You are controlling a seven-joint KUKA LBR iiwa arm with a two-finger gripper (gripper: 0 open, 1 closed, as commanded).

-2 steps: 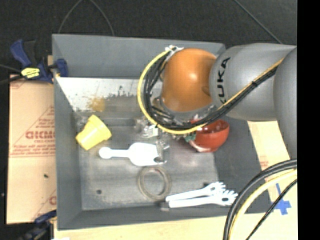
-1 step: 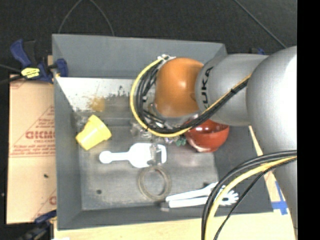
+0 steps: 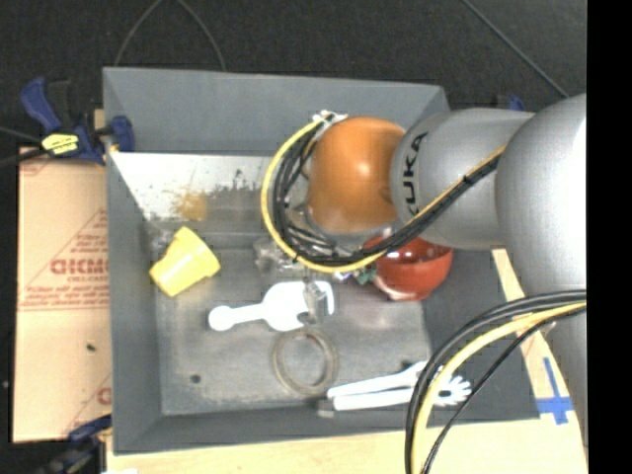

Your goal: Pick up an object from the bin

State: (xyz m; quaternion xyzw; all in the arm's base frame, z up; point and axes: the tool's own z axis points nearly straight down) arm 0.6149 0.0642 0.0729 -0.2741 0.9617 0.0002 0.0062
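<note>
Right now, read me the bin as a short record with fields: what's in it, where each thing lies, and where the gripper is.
container: grey metal bin
left: yellow plastic cup, lying on its side
middle: white plastic scoop, handle pointing left
front middle: thin brownish ring, flat on the floor
front right: white plastic fork, along the near wall
right: red round tomato-like object, partly hidden
gripper: gripper low at the scoop's wide end; whether it grips, unclear

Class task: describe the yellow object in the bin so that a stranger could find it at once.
Look in the grey metal bin, at its left side. There a small yellow cup lies on its side, up and left of the white scoop. It is the one yellow thing among them.
</note>
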